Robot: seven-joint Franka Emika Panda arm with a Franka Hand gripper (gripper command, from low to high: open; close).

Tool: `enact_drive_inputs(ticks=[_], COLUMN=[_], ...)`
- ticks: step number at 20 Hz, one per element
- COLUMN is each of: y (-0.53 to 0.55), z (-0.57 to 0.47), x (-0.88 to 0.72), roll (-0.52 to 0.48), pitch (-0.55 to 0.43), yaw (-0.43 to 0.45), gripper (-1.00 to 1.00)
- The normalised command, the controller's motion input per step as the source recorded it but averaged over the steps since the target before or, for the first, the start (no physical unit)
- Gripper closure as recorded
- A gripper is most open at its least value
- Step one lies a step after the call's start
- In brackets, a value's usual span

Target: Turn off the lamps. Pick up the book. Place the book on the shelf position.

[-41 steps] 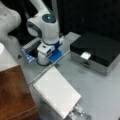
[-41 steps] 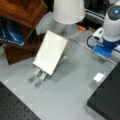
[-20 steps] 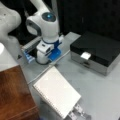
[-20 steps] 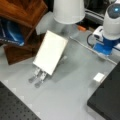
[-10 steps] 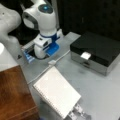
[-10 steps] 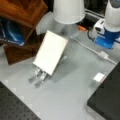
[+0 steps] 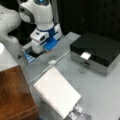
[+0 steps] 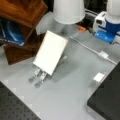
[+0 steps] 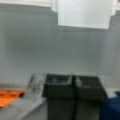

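My claw [image 9: 73,96] looks closed and empty – far from the book [image 7: 57,91], which leans tilted on the table [image 7: 100,90], untouched.

readable text: none | white label on black box [image 7: 85,55]: blank, no print legible

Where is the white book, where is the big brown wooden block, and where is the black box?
book [image 7: 57,93]: a front view, middle of its whitish cover.
shelf position [image 7: 13,95]: a front view, top face of the reddish-brown wooden block.
black box [image 7: 100,48]: a front view, its dark lid.
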Motion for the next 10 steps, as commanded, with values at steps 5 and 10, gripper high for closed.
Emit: enact_drive_inputs(ticks=[5, 10], y=[-0.08, -0.01], z=[0.2, 0.22], x=[-0.1, -0.06], roll=[0.021, 0.02], pitch=[-0.032, 0.064], yaw=[0.031, 0.02], gripper=[1.0, 1.0])
